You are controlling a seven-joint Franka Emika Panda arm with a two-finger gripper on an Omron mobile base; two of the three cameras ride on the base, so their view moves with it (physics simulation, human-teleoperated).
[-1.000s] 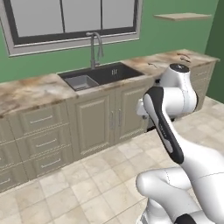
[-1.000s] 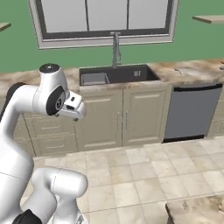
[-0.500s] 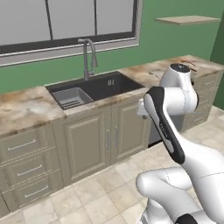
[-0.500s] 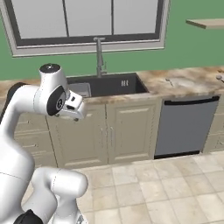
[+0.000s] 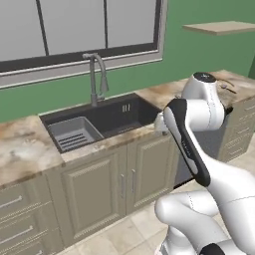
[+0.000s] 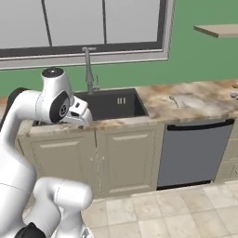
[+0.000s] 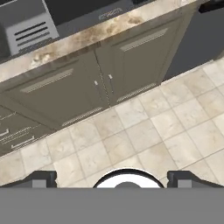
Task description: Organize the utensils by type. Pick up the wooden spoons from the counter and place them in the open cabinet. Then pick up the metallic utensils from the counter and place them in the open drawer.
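Observation:
My gripper [image 7: 113, 177] hangs open over the tiled floor in front of the sink cabinet, with nothing between its two dark fingertips [image 7: 43, 178]. In the right base view the hand [image 6: 80, 113] sits at counter-edge height, in front of the sink's left part. On the marbled counter [image 6: 200, 100] right of the sink lies a thin grey metallic utensil [image 6: 174, 100]. A second small dark item [image 6: 234, 94] lies at the frame's right edge; its kind is too small to tell. In the left base view a slim dark utensil [image 5: 227, 87] lies on the counter behind my arm.
A dark sink [image 5: 99, 122] with a grey rack and a tall faucet [image 5: 94, 74] sits under the window. Beige double doors [image 7: 100, 78] are below it, a grey dishwasher [image 6: 193, 151] to its right. A bare tan wall shelf [image 6: 218, 30] hangs high on the right.
The base has driven closer to the counter and to the right, so the sink grew and slid left in both base views. The arm holds its pose and the gripper stays open.

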